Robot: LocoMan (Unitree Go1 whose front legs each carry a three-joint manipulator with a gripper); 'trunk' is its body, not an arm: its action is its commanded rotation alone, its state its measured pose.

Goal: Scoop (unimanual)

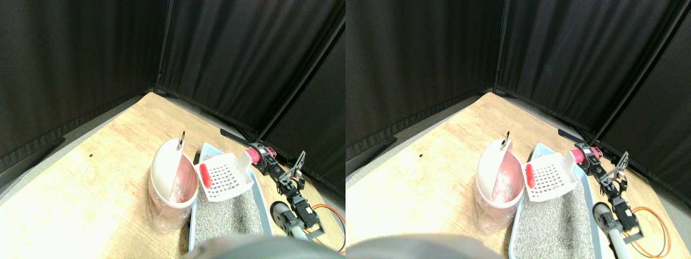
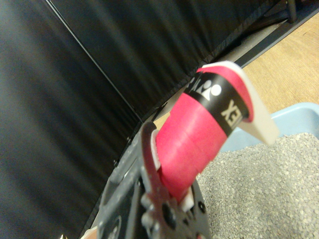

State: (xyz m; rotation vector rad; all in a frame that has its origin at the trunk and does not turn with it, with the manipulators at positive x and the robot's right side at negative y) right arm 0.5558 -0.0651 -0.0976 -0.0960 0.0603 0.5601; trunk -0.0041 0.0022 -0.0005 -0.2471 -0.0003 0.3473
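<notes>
A white slotted scoop (image 1: 227, 175) hangs tilted above the grey litter (image 1: 227, 216) in the light blue tray (image 1: 263, 200). Its open end faces the pink and white bin (image 1: 171, 183), and a red piece (image 1: 205, 175) lies along the edge nearest that bin. My right gripper (image 1: 261, 159) is shut on the scoop's red-wrapped handle (image 1: 249, 156), reaching in from the lower right. In the wrist view the red handle (image 2: 194, 144) runs out from the dark jaw over the litter (image 2: 269, 189). The bin's swing lid stands tipped open.
Black curtains (image 1: 81, 65) close in the wooden floor (image 1: 97, 183) at the back and on both sides. Orange cables (image 1: 332, 216) loop on the floor to the right of the arm. A dark bar (image 1: 233, 135) lies behind the tray.
</notes>
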